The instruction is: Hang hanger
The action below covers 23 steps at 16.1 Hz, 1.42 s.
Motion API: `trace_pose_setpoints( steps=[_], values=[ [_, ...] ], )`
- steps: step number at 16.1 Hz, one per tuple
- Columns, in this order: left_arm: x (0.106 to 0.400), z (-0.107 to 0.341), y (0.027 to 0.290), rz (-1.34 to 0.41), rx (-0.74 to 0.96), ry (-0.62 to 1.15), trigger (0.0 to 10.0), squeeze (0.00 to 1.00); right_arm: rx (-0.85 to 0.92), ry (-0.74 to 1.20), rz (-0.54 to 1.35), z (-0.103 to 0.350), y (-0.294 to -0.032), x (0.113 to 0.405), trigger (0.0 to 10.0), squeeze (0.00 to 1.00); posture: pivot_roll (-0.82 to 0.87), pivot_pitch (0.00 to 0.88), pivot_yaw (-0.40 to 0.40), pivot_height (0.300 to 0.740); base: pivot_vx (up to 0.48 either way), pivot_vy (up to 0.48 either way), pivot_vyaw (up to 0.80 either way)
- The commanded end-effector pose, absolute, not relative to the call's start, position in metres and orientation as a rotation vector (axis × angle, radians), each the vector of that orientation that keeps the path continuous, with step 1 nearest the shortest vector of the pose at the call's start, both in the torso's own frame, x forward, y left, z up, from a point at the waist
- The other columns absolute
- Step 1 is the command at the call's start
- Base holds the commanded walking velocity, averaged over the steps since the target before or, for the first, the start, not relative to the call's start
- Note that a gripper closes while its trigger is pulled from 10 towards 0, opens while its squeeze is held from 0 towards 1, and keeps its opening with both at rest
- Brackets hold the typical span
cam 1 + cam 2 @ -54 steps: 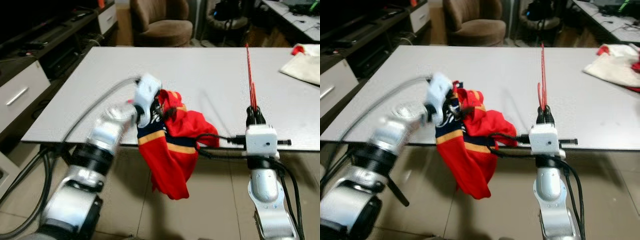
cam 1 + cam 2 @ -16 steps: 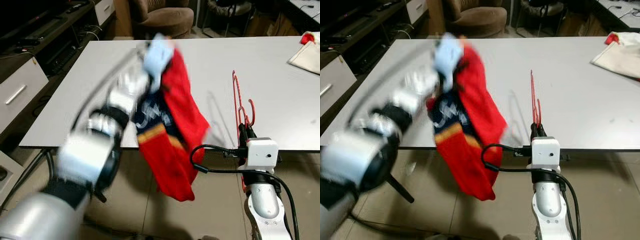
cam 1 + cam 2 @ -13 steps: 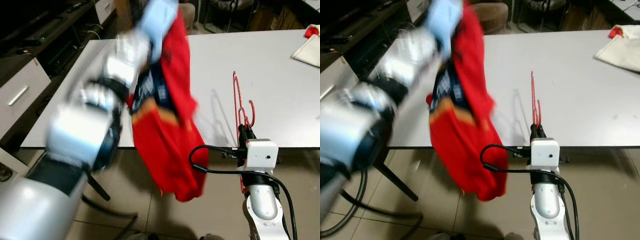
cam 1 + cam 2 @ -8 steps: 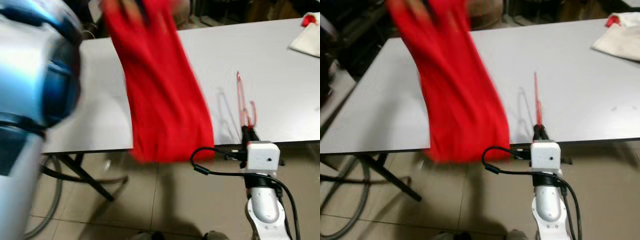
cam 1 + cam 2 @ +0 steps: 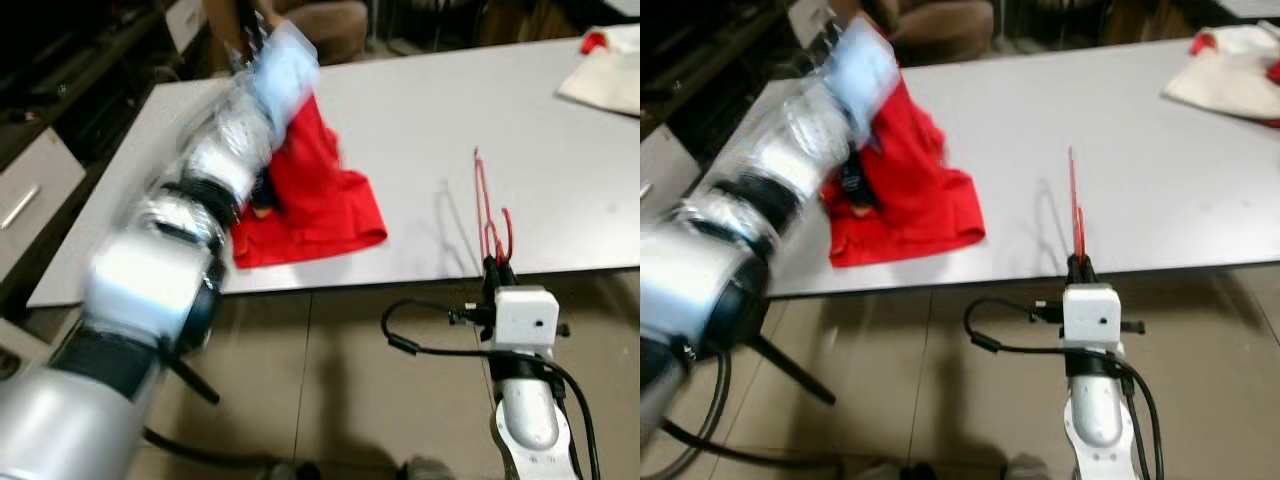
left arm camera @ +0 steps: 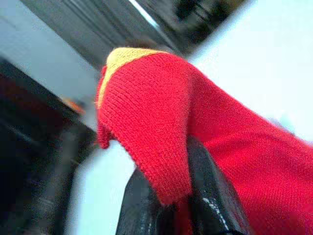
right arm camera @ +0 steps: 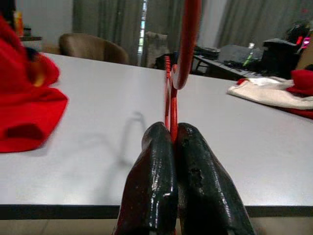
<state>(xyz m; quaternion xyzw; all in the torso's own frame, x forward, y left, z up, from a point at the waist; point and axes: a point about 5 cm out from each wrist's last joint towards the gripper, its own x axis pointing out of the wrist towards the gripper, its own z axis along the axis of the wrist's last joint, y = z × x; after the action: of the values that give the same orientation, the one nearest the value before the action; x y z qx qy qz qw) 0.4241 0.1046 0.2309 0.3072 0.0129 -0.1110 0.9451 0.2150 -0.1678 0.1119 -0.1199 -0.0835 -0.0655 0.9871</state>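
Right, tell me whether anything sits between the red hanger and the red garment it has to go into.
Nothing visible does. The right gripper has its jaws shut on the red hanger, upright at the table's near edge. The red garment, held by the left gripper, lies to its left, bare tabletop between them.

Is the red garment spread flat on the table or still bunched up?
Partly spread. The red garment's lower part lies flat on the white table, while its upper end is bunched and lifted, pinched in the left gripper.
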Motion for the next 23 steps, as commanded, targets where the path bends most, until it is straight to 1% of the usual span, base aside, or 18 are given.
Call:
trace_pose_setpoints(
  steps=[1,2,3,4,6,7,8,9,10,12,14,15,16,17,19,21,22,23],
  values=[
    [0.426,0.238,0.110,-0.221,0.595,0.026,0.0,0.00,-0.223,-0.162,-0.126,0.113,-0.166,0.215,0.0,0.00,-0.22,0.027,0.131,0.740,0.000,0.000,0.00],
    [0.421,0.212,0.109,-0.250,0.582,0.091,0.3,0.00,-0.216,-0.157,-0.112,0.112,-0.166,0.218,0.0,0.00,-0.21,0.024,0.122,0.740,0.000,0.000,0.00],
    [0.418,0.199,0.111,-0.250,0.554,0.130,10.0,0.00,-0.216,-0.160,-0.101,0.113,-0.165,0.220,0.0,0.00,-0.21,0.024,0.125,0.740,0.000,0.000,0.00],
    [0.414,0.183,0.113,-0.264,0.498,0.175,10.0,0.00,-0.218,-0.165,-0.091,0.114,-0.164,0.222,0.0,0.00,-0.21,0.019,0.127,0.740,0.000,0.000,0.00],
    [0.402,0.152,0.104,-0.363,0.380,0.241,10.0,0.00,-0.202,-0.158,-0.086,0.112,-0.163,0.223,0.0,0.00,-0.19,0.019,0.137,0.740,0.000,0.000,0.00],
    [0.399,0.146,0.102,-0.385,0.359,0.257,10.0,0.00,-0.198,-0.155,-0.083,0.112,-0.163,0.223,0.0,0.00,-0.19,0.019,0.138,0.740,0.000,0.000,0.00],
    [0.394,0.135,0.100,-0.419,0.387,0.271,10.0,0.00,-0.180,-0.143,-0.086,0.110,-0.164,0.224,0.0,0.00,-0.19,0.018,0.135,0.740,0.000,0.000,0.00],
    [0.392,0.131,0.103,-0.410,0.398,0.258,10.0,1.00,-0.170,-0.136,-0.091,0.109,-0.166,0.225,0.0,0.00,-0.18,0.016,0.128,0.740,0.000,0.000,0.00],
    [0.392,0.132,0.105,-0.403,0.398,0.245,10.0,1.00,-0.168,-0.134,-0.091,0.109,-0.167,0.225,0.0,0.00,-0.18,0.013,0.123,0.740,0.000,0.000,0.00],
    [0.404,0.174,0.115,-0.311,0.308,-0.012,10.0,1.00,-0.170,-0.140,-0.078,0.111,-0.167,0.228,0.0,0.00,-0.18,0.014,0.112,0.740,0.000,0.000,0.00],
    [0.409,0.199,0.122,-0.290,0.312,-0.106,10.0,1.00,-0.168,-0.139,-0.073,0.111,-0.167,0.229,0.0,0.00,-0.17,0.014,0.109,0.740,0.000,0.000,0.00],
    [0.410,0.204,0.123,-0.287,0.317,-0.124,10.0,1.00,-0.168,-0.138,-0.072,0.111,-0.167,0.229,0.0,0.00,-0.17,0.014,0.109,0.740,0.000,0.000,0.00],
    [0.410,0.212,0.127,-0.275,0.305,-0.165,10.0,1.00,-0.167,-0.137,-0.069,0.110,-0.166,0.229,0.0,0.00,-0.16,0.014,0.107,0.740,0.000,0.000,0.00],
    [0.411,0.220,0.132,-0.257,0.256,-0.198,10.0,1.00,-0.166,-0.137,-0.063,0.110,-0.166,0.231,0.0,0.00,-0.15,0.013,0.104,0.740,0.000,0.000,0.00],
    [0.411,0.221,0.133,-0.264,0.265,-0.199,10.0,1.00,-0.166,-0.137,-0.059,0.109,-0.166,0.231,0.0,0.00,-0.15,0.013,0.102,0.740,0.000,0.000,0.00],
    [0.405,0.184,0.124,-0.397,0.278,-0.009,10.0,1.00,-0.168,-0.133,-0.044,0.108,-0.165,0.232,0.0,0.00,-0.13,0.014,0.091,0.740,0.000,0.000,0.00],
    [0.403,0.178,0.124,-0.402,0.273,0.010,10.0,1.00,-0.169,-0.134,-0.037,0.108,-0.164,0.233,0.0,0.00,-0.13,0.015,0.091,0.740,0.000,0.000,0.00],
    [0.401,0.176,0.125,-0.413,0.228,0.011,10.0,1.00,-0.175,-0.147,-0.022,0.111,-0.161,0.233,0.0,0.00,-0.13,0.015,0.089,0.740,0.000,0.000,0.00]
  ],
)
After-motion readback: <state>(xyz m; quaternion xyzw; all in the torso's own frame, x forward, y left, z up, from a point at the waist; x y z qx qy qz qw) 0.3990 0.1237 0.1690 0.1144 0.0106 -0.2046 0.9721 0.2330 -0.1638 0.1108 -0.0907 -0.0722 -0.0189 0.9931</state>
